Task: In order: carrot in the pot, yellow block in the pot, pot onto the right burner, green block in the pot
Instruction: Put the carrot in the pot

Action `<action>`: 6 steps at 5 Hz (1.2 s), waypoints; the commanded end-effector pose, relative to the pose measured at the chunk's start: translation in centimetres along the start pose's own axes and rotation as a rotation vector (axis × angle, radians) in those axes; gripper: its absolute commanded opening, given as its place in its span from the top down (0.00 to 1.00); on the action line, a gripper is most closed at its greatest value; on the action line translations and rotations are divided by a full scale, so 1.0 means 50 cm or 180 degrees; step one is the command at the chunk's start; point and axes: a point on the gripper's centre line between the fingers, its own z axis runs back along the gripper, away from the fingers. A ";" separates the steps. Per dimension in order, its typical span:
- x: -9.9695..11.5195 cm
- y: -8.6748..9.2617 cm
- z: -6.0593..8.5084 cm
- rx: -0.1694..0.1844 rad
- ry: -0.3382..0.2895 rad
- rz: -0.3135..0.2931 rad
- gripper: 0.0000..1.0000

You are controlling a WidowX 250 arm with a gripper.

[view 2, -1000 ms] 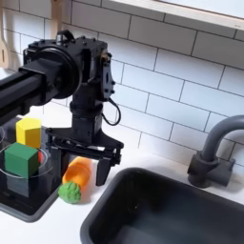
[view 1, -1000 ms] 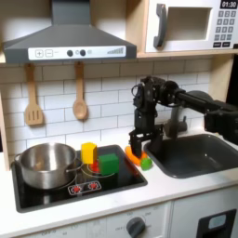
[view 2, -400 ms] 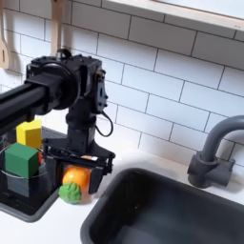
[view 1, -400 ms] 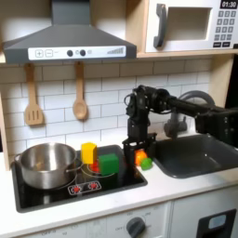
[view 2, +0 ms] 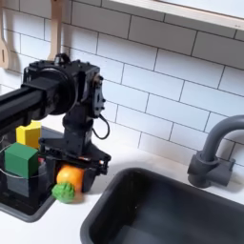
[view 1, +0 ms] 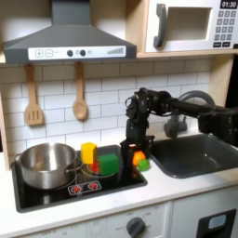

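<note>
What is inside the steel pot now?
In the first exterior view the pot looks empty; its near wall hides part of the floor. The carrot is at the gripper.

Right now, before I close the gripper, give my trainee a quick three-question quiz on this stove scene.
1. True or false: the carrot already lies inside the pot.
2. In the first exterior view, which block stands nearer the pot: A) the yellow block, B) the green block?
3. Fill in: the gripper sits low around the ____, between stove and sink.

Key: 1 false, the carrot lies on the counter by the stove's edge. 2 A. 3 carrot.
</note>
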 end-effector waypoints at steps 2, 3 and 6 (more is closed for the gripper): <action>-0.026 0.011 0.080 -0.0110 -0.0266 0.0013 1.00; -0.036 0.048 0.128 -0.0105 -0.0382 0.0135 1.00; -0.046 0.166 0.186 -0.0025 -0.0399 0.0486 1.00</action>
